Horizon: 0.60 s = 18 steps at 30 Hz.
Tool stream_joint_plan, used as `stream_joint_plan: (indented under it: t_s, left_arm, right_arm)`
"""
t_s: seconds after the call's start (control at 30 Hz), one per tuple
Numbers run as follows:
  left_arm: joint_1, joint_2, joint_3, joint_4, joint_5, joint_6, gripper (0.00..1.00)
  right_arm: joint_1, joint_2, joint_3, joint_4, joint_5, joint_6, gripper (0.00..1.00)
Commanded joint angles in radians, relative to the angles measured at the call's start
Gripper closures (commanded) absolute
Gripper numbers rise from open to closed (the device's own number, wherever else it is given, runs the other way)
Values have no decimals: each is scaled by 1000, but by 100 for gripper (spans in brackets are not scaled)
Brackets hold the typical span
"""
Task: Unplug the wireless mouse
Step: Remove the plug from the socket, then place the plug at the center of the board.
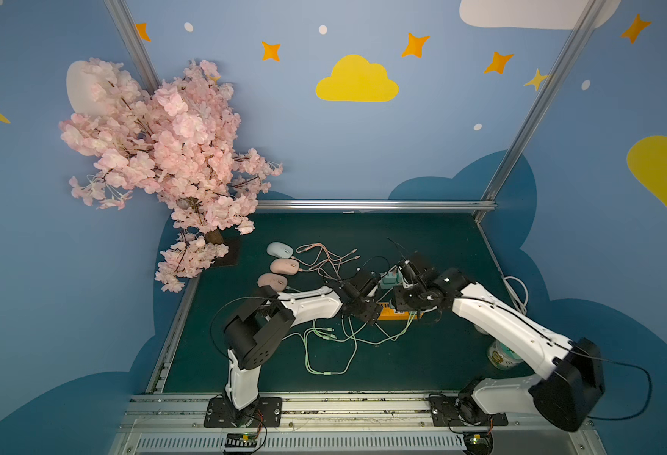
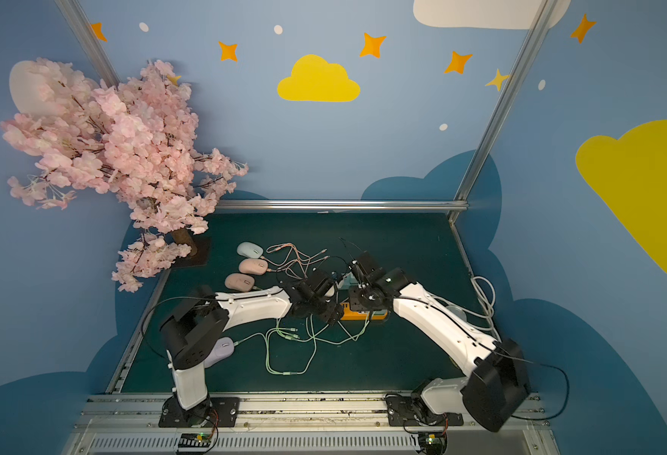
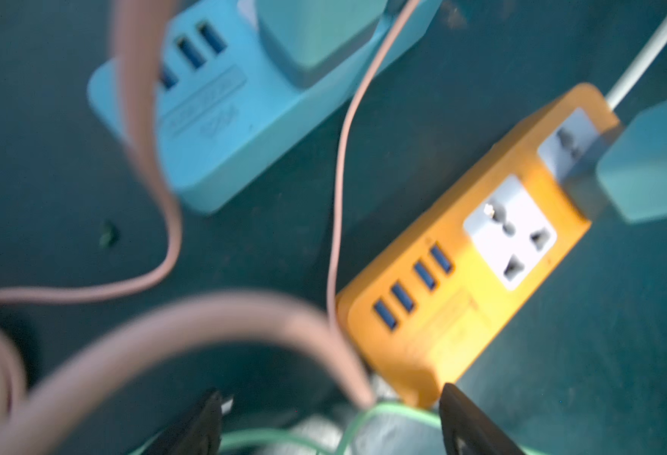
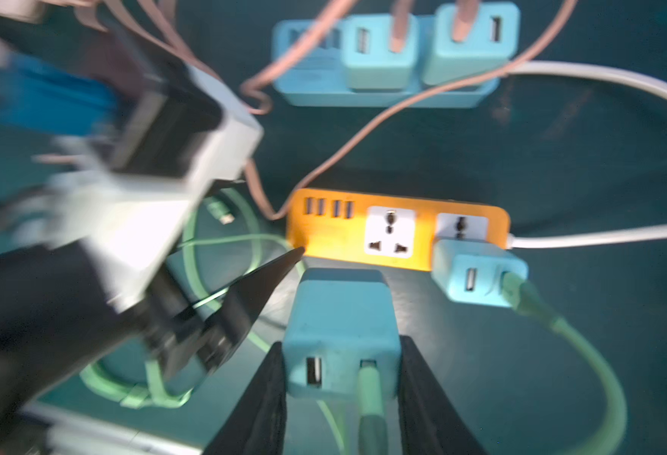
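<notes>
My right gripper (image 4: 341, 346) is shut on a teal charger block (image 4: 339, 311), which it holds clear of the orange power strip (image 4: 332, 236). A green cable plug (image 4: 369, 386) sits in the block's port. The strip's middle socket (image 4: 390, 232) is bare, and a second teal block (image 4: 477, 275) is plugged in beside it. My left gripper (image 3: 334, 398) is open at the strip's USB end (image 3: 399, 354), with pink and green cables lying loosely between its fingers. A lilac mouse (image 2: 221, 350) lies beside the left arm, and a green cable runs from it into the tangle (image 2: 304, 338).
Three more mice (image 1: 280, 249) (image 1: 284, 266) (image 1: 272, 281) lie at the left with pink cables (image 1: 324, 256) running to a blue power strip (image 4: 383, 94). A pink blossom tree (image 1: 166, 157) stands at the back left. A green can (image 1: 501, 356) and white cords (image 1: 519, 291) are at the right.
</notes>
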Motion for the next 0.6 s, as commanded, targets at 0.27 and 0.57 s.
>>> stream_joint_plan:
  t_s: [0.27,0.57]
  left_arm:
    - [1,-163,-134,152,-46,-26,12]
    - [-3,-146,-114,122,-40,-33,12]
  right_arm:
    - [26,-385,-159,-40,-113,21,91]
    - [28,-293,-218,-82,-11,91,83]
